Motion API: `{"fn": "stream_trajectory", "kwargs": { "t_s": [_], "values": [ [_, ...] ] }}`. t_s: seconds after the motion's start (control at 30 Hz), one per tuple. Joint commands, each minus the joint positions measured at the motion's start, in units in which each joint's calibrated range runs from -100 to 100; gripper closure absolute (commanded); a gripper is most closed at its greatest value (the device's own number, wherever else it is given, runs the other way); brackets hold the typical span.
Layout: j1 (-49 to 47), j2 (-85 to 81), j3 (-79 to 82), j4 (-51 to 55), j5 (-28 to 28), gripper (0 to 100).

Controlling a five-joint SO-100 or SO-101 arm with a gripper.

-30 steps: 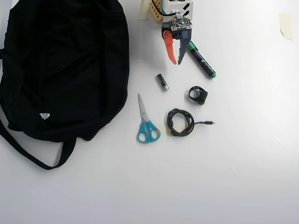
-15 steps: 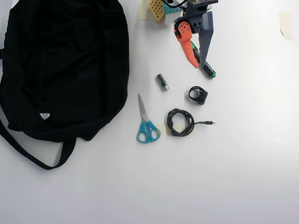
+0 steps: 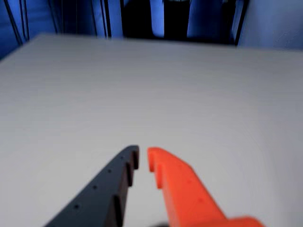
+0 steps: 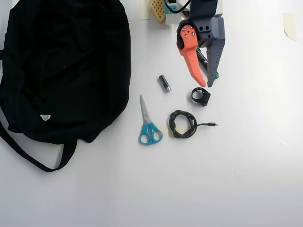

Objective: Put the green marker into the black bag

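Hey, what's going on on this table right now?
A single robot arm's end effector, with one orange and one dark grey finger, hangs over the thick black marker with green ends, nearly hiding it in the overhead view. Its tips are slightly apart and hold nothing. The large soft black fabric bag lies far to the left, with a battery, blue-handled scissors and coiled black cable between.

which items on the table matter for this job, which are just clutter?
Job:
green marker, mostly hidden under the gripper
black bag

Clutter:
battery
blue-handled scissors
coiled black cable
small black ring part
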Motion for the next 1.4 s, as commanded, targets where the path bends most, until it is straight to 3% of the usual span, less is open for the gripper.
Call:
{"fn": "stream_trajectory", "kwargs": {
  "t_s": [0.0,0.27,0.9,1.0,1.3,1.37],
  "values": [
    [2.35,4.12,-6.92,-3.18,0.09,97],
    [3.93,13.83,-17.61,-3.96,-0.01,97],
    [4.22,9.60,-10.60,-2.67,0.09,98],
    [4.00,9.52,-11.68,5.26,0.04,97],
    [3.85,9.68,-22.91,48.15,-0.07,98],
    [3.03,9.68,-23.36,53.41,-0.07,98]
  ]
}}
